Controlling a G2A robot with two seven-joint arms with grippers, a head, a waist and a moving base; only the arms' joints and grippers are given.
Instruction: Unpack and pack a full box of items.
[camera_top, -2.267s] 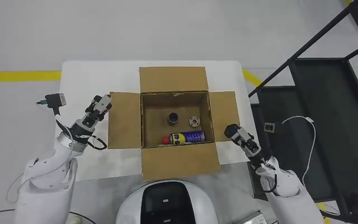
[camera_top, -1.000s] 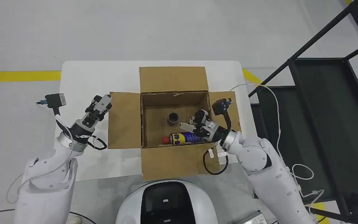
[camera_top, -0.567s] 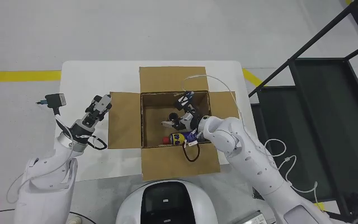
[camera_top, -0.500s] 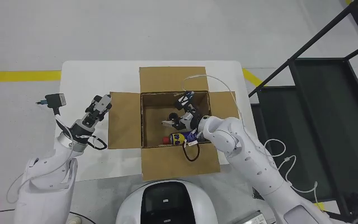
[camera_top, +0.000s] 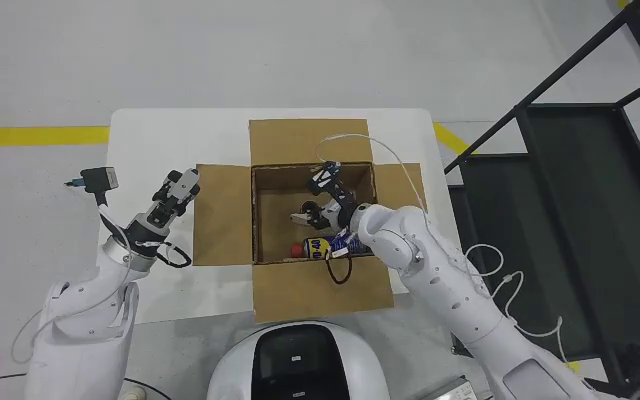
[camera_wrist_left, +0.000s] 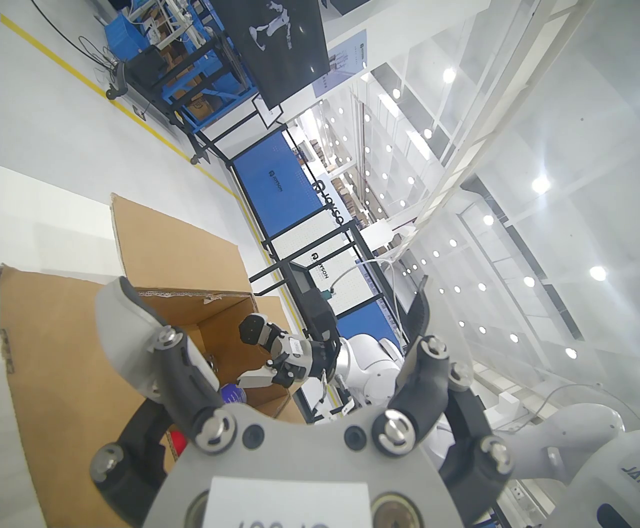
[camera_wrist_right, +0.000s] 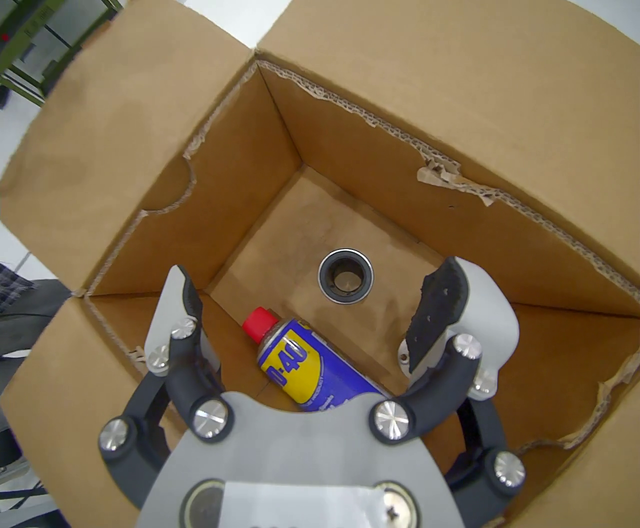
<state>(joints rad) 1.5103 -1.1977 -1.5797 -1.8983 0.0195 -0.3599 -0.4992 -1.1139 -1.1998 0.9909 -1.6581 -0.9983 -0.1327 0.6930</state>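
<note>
**Right claw poised open inside the box; left claw held aside**

An open brown cardboard box with its four flaps folded outward is seen in the middle of a white table, so that its floor can be reached from above. Three of the task's items are seen on that floor. A blue and yellow spray can with a red cap is lying on its side along the wall nearest the robot, cap toward the robot's left. A short dark metal ring with a bright rim is standing on end near the middle, apart from the can.

The right gripper is held within the mouth of the box, above the ring and the can. Its jaws are spread wide and nothing is gripped between them. The pose is judged to be a lining-up for a pick. The ring sits between the two fingers in the wrist view, so it seems the likelier target, though the can is close below. Unpacking is judged to be at an early stage, since items remain inside.

The left gripper is held over the table just beside the outer edge of the box's left flap, its jaws likewise parted and empty. It is probably kept there so that the box opening is left free for the other arm.

The torn cardboard edges and the narrow interior may need to be avoided on the way down.
</note>
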